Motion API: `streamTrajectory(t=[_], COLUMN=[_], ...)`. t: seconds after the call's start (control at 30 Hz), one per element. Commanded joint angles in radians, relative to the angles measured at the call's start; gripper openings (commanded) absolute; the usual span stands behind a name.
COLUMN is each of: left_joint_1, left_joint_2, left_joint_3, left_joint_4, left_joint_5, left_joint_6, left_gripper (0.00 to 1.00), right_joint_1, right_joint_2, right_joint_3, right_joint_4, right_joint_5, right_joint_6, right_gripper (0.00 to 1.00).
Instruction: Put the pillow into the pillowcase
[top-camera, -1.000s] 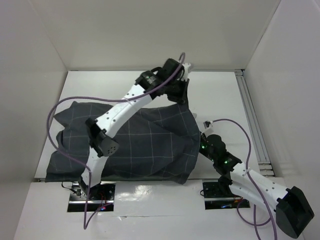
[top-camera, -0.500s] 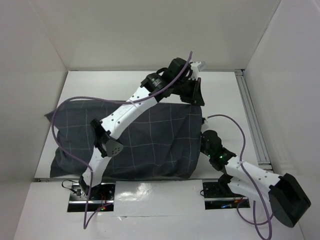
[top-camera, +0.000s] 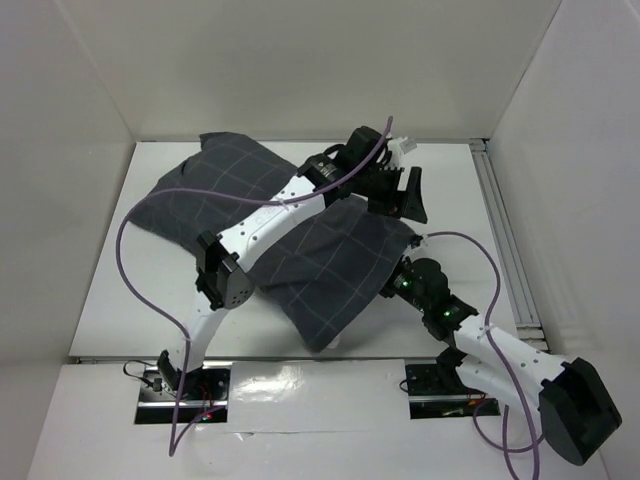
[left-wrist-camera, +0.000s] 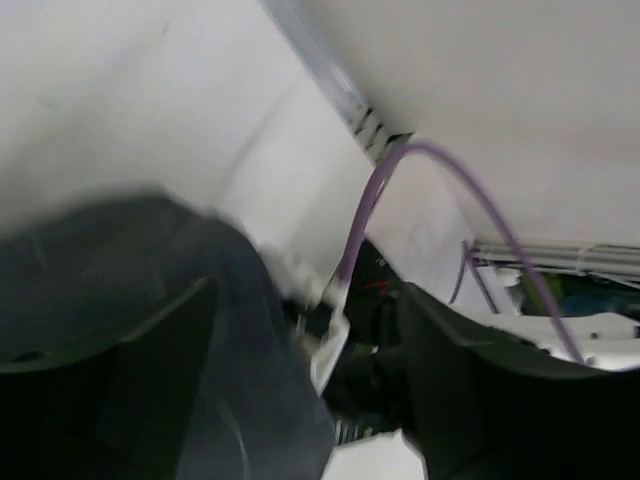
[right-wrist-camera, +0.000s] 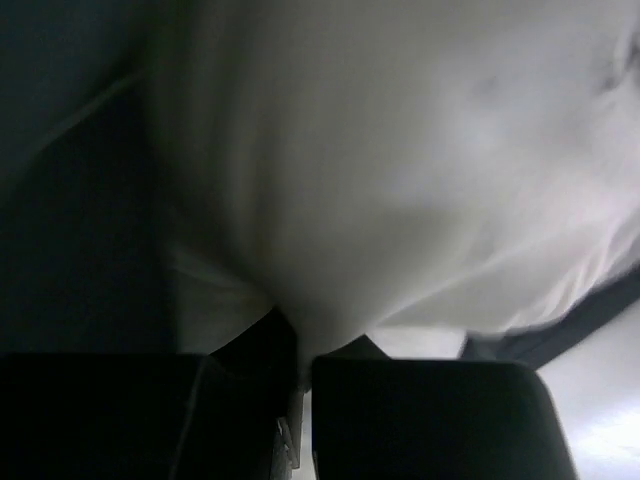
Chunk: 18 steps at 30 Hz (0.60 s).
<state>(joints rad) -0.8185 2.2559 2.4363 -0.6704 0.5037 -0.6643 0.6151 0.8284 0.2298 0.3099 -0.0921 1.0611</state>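
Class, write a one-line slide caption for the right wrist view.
Right gripper, jaws shut, pinches plain white stuffed pillow beside dark grey checked pillowcase.

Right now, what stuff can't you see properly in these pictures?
- Pillow: in the top view the pillowcase hides it, so how far in it sits is unclear.
- Right gripper: in the top view its fingertips are tucked under the pillowcase edge.
- Left wrist view: blurred, so whether the pillowcase touches the left gripper is unclear.
- Right wrist view: too close, and the pillow's edges are cut off.

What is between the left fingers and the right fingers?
The pillowcase, in the top view, between the open left fingers and the right fingers pinching the pillow.
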Motion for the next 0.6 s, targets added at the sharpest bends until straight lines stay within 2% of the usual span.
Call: streamTrajectory(t=[0.0, 0.07, 0.1, 0.2, 0.23, 0.3, 0.33, 0.37, 0.4, 0.43, 0.5, 0.57], left_joint_1=[-0.013, -0.039, -0.083, -0.192, -0.224, -0.286, -0.342, -0.372, -0.398, -0.445, -0.473, -0.482], left_joint_2=[-0.177, -0.296, -0.341, -0.531, -0.571, -0.666, -0.689, -0.706, -0.719, -0.719, -0.704, -0.659], left_joint_3=[-0.029, -0.092, -0.183, -0.397, -0.559, -0.711, -0.85, -0.911, -0.957, -0.989, -1.016, -1.016], left_joint_4=[-0.096, -0.174, -0.191, -0.202, -0.202, -0.178, -0.166, -0.149, -0.13, -0.117, -0.116, -0.116], left_joint_5=[-0.181, -0.296, -0.447, -0.714, -0.755, -0.829, -0.881, -0.902, -0.913, -0.928, -0.95, -0.95], left_joint_6=[0.123, 0.169, 0.181, 0.135, 0.105, -0.007, -0.093, -0.13, -0.158, -0.181, -0.239, -0.273], left_gripper=[0.95, 0.95, 0.89, 0.75, 0.75, 0.78, 0.8, 0.81, 0.81, 0.82, 0.82, 0.82], right_joint_1=[-0.087, -0.17, -0.198, -0.279, -0.291, -0.311, -0.324, -0.334, -0.334, -0.353, -0.397, -0.457], right_joint_2=[0.02, 0.08, 0.106, 0.221, 0.269, 0.299, 0.299, 0.287, 0.272, 0.255, 0.187, 0.12], right_joint_3=[0.083, 0.111, 0.124, 0.212, 0.239, 0.311, 0.333, 0.333, 0.333, 0.345, 0.345, 0.345], right_joint_4=[-0.069, -0.037, -0.023, -0.003, -0.021, -0.095, -0.118, -0.141, -0.207, -0.244, -0.352, -0.425], right_joint_5=[0.054, 0.013, -0.006, -0.076, -0.09, -0.123, -0.123, -0.123, -0.11, -0.11, -0.101, -0.101], right_joint_6=[0.007, 0.007, 0.007, -0.024, -0.035, -0.065, -0.087, -0.096, -0.096, -0.114, -0.159, -0.211], right_gripper=[0.0, 0.0, 0.0, 0.0, 0.0, 0.03, 0.1, 0.19, 0.32, 0.56, 0.76, 0.82])
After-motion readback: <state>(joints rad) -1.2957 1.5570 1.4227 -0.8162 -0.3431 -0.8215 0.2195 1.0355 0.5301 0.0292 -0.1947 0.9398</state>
